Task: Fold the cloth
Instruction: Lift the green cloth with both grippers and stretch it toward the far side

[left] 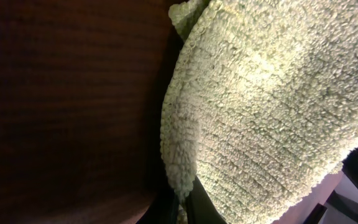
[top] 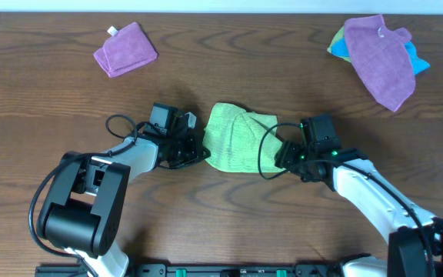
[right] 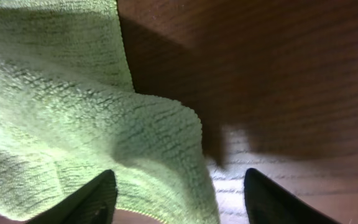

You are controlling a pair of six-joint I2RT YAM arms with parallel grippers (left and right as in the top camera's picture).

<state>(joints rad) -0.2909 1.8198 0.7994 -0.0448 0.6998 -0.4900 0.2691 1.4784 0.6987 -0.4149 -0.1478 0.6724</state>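
The lime-green cloth (top: 239, 137) lies bunched and partly folded on the brown table between my two grippers. My left gripper (top: 198, 151) is at its left edge and is shut on that edge; the left wrist view shows the cloth (left: 272, 106) pinched between the dark fingers (left: 185, 208). My right gripper (top: 281, 154) sits at the cloth's right edge. In the right wrist view its fingers (right: 179, 193) are wide apart, with a corner of the cloth (right: 73, 130) lying between them, not gripped.
A purple cloth (top: 125, 49) lies at the back left. Another purple cloth (top: 381, 58) lies at the back right on top of a blue cloth (top: 418, 61). Black cables loop beside both wrists.
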